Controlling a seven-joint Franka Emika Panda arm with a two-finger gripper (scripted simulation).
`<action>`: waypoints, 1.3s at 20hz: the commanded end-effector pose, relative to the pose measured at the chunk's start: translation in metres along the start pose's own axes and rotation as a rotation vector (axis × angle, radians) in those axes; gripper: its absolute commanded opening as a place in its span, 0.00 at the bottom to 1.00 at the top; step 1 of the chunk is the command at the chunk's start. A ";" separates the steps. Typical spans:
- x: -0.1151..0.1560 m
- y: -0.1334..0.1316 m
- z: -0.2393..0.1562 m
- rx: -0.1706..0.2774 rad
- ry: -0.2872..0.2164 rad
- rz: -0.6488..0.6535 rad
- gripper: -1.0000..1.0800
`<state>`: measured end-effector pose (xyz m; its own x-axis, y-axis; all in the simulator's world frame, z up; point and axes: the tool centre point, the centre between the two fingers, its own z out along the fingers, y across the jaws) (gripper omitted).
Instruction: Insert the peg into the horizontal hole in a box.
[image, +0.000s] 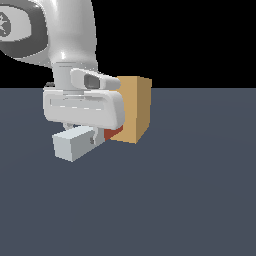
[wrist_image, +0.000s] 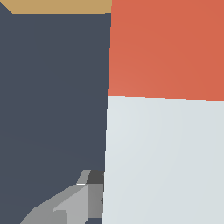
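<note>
while the hand (image: 89, 136) grips it, the grey-white peg (image: 74, 142) shows its red end by the box (image: 135, 107)

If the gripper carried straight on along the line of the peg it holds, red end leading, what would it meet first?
The box. The gripper holds the peg with its red end toward the box, apparently right at its face. Whether that end is lined up with the hole cannot be told; the hole is hidden.
</note>
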<state>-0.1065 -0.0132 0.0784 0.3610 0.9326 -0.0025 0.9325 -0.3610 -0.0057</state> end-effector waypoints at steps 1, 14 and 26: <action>0.000 0.000 -0.001 -0.001 0.001 0.000 0.00; -0.001 0.003 -0.005 -0.019 0.030 -0.039 0.00; 0.021 0.000 -0.004 -0.014 0.029 -0.039 0.00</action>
<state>-0.1031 -0.0043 0.0793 0.3305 0.9435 0.0223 0.9437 -0.3307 0.0030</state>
